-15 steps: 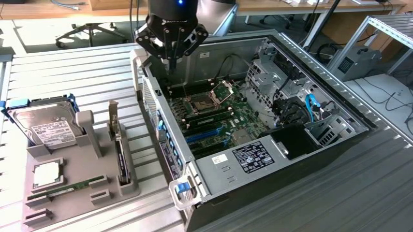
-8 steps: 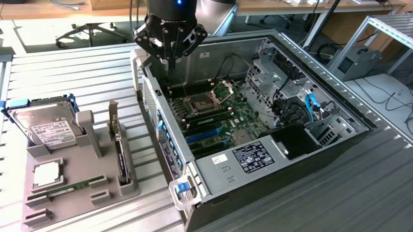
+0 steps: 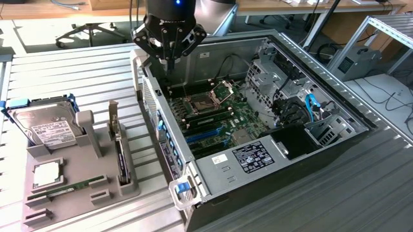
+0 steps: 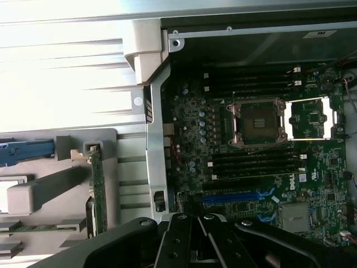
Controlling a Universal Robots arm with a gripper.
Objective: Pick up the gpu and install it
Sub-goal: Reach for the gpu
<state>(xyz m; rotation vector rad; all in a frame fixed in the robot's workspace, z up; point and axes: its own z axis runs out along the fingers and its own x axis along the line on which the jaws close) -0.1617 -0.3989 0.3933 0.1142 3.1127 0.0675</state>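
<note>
The gpu point(image 3: 121, 154) stands on edge in a slot of the grey holder point(image 3: 77, 203), at the exterior view's left of the open computer case point(image 3: 219, 169). The wrist view looks down on it as a thin green board point(image 4: 99, 195) with a silver bracket at one end. My gripper point(image 3: 166, 60) hangs over the case's far corner, above the wall nearest the holder. Its fingers point(image 4: 184, 234) are shut with nothing between them. It is well apart from the gpu. Inside the case lies the motherboard point(image 4: 251, 167) with blue expansion slots point(image 4: 234, 196).
A silver hard drive point(image 3: 45, 126) with a white label leans in the holder's far end. A narrow green memory stick point(image 3: 71, 186) lies near its front. Cables and drive cages point(image 3: 303, 111) crowd the case's right side. Everything rests on a ribbed metal table point(image 3: 77, 72).
</note>
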